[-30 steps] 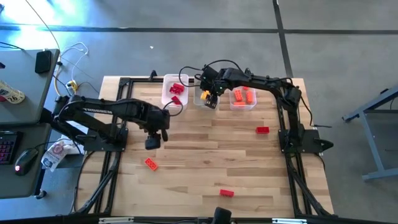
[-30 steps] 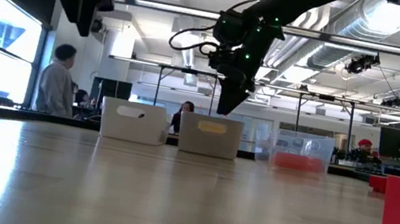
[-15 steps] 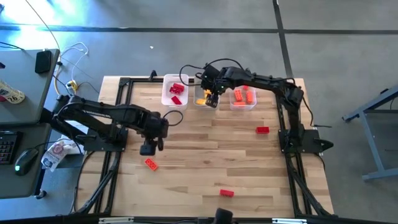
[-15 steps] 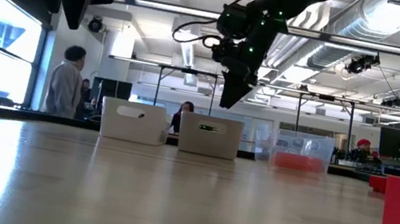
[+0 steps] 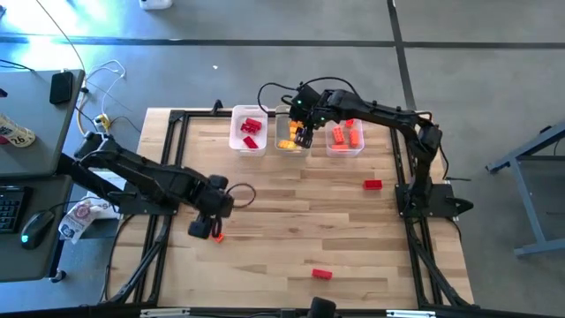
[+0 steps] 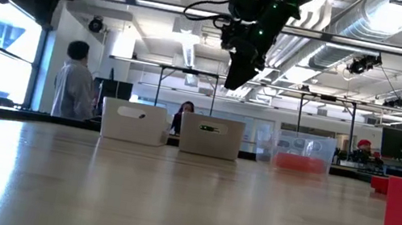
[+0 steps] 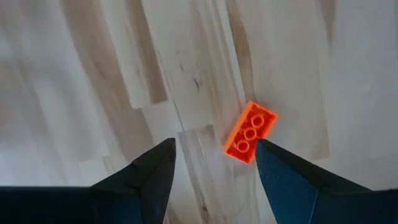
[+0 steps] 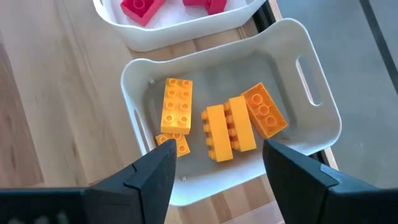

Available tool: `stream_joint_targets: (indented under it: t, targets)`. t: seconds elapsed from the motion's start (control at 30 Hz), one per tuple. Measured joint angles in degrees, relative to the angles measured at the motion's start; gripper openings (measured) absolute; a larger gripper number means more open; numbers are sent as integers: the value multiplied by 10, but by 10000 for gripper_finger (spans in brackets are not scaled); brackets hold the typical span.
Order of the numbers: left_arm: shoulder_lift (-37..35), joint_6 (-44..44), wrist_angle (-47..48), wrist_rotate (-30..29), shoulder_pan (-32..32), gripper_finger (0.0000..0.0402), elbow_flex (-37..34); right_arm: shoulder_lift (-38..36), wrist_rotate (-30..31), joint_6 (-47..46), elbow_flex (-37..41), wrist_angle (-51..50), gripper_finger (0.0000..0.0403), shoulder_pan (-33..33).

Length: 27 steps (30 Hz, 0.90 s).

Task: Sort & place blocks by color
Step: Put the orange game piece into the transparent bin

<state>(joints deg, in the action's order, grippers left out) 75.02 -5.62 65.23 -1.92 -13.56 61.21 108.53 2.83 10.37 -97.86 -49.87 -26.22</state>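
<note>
Tabletop: orange-red block lies under the open left end effector.

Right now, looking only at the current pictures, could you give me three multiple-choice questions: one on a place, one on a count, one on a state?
1. Where does the right gripper hover?
A. Over the middle bin with the yellow-orange blocks
B. Over the loose red block at the table's front
C. Beside the keyboard

2. How many blocks lie loose on the table, outside the bins?
A. One
B. Three
C. Six

3. How is the left gripper?
A. Shut on a yellow block
B. Open, empty, well above the orange-red block
C. Parked off the table

Key: 1 A, since the right wrist view looks straight down into that bin. 2 B, since the high view shows the orange-red block, a red block by the right arm and a red block at the front. 3 B, since the left wrist view shows its fingers spread, with the block lying on the wood between them.
</note>
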Motion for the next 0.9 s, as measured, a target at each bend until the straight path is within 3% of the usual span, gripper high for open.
stream_joint_targets:
  t: [0.4,0.9]
  targets:
    - [0,-92,-80,15,-85,207,-92,0,0,-3,0,0,226,0]
    - [28,-16,-188,-11,-145,207,-162,0,0,-28,0,4,226,0]
